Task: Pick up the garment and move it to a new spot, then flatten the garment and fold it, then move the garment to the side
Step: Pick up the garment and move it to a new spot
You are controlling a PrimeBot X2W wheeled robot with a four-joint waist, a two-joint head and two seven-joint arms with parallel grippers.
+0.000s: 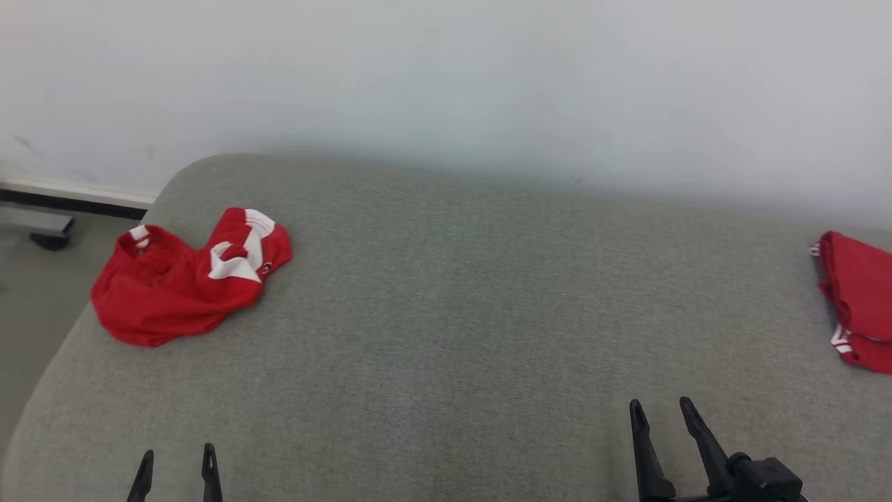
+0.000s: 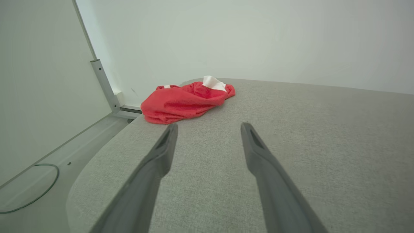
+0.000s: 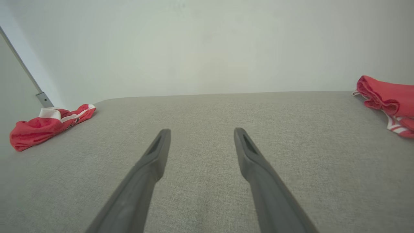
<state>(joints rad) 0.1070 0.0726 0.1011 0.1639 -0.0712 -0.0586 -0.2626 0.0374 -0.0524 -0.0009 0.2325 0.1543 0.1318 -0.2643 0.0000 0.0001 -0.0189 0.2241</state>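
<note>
Item: red-white garment (image 1: 185, 282), crumpled heap, far left of grey padded surface (image 1: 453, 314), close to its edge.
L gripper (image 1: 178, 452): fingers spread, empty, near left.
R gripper (image 1: 660, 402): fingers spread, empty, near right.
Second red garment (image 1: 857, 307): right edge (looks folded, prob. set aside).
Status, by my reading: pickup, flatten, fold and shift all pending.

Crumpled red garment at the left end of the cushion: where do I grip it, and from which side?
Pinch the raised red-and-white bunch at the top of the crumpled red garment, coming down from above with the open left gripper. The heap lies loose by the left edge of the grey cushion, so a low sideways approach would probably shove it rather than catch it.
</note>
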